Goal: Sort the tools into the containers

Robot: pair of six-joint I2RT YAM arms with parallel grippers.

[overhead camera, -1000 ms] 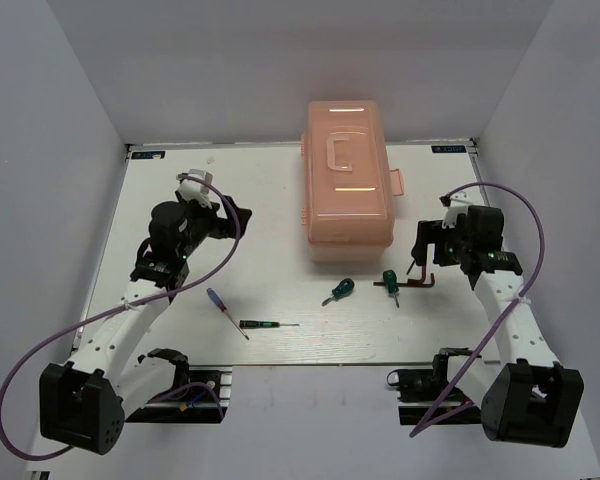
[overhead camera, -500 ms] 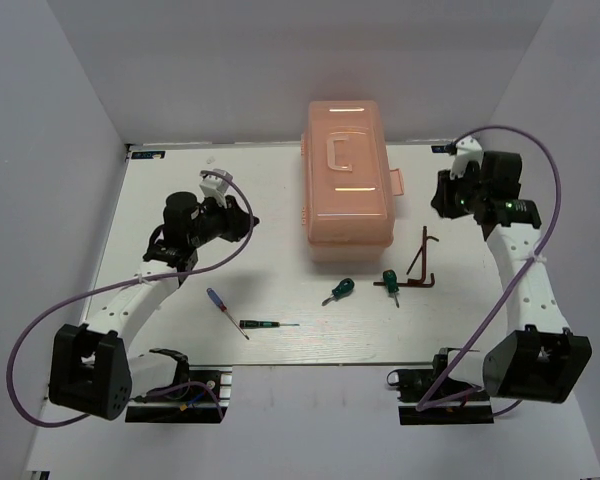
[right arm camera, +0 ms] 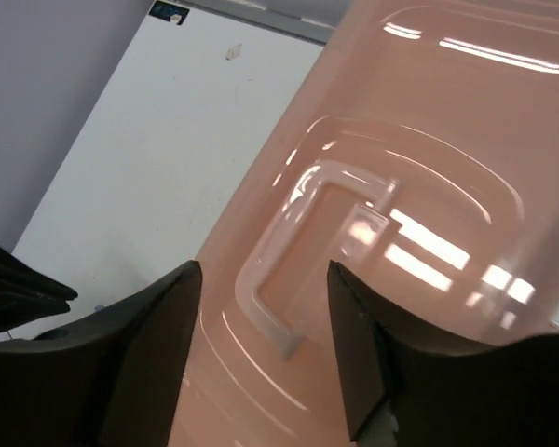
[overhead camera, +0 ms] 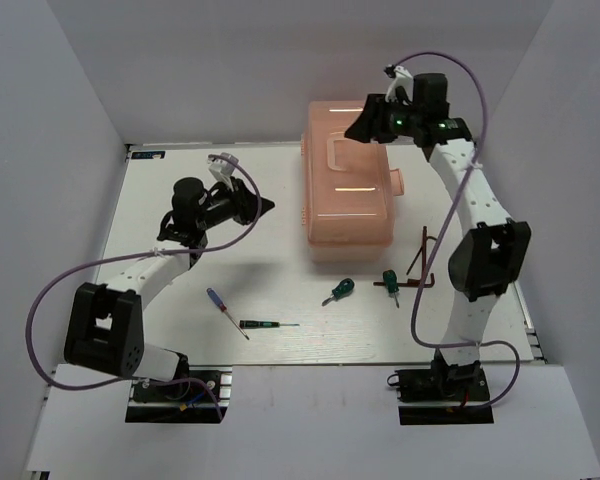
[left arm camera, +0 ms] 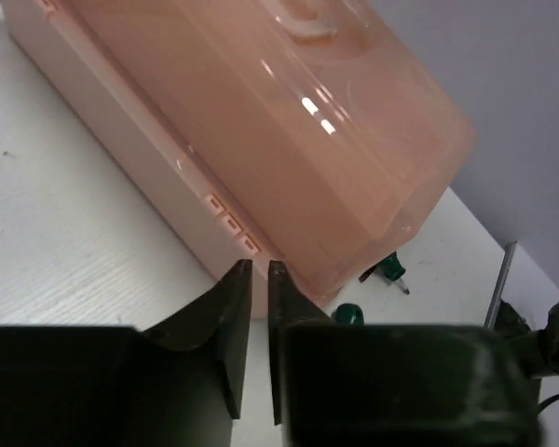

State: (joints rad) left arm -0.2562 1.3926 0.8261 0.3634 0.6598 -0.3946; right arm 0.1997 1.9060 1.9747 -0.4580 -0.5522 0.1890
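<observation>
Right gripper (right arm camera: 261, 279): we log fingers spread wide above the closed toolbox (overhead camera: 345, 200), over its lid handle (overhead camera: 336, 152). Left gripper (left arm camera: 259, 272): pinched together, empty, near the toolbox's left side. Green screwdrivers (overhead camera: 339, 291), blue screwdriver (overhead camera: 216, 301), black screwdriver (overhead camera: 265, 324) and hex key (overhead camera: 420, 262) lie on the table (overhead camera: 180, 300). Corner sticker (right arm camera: 170, 12): unreadable.

white arms (overhead camera: 130, 268) with black joints, trailing purple cables (overhead camera: 32, 335)

Your white worktop (overhead camera: 270, 345), you'll see pale grey walls (overhead camera: 70, 80) closing its left, far and right edges, small blue sticker (overhead camera: 148, 154) at its far left corner.
</observation>
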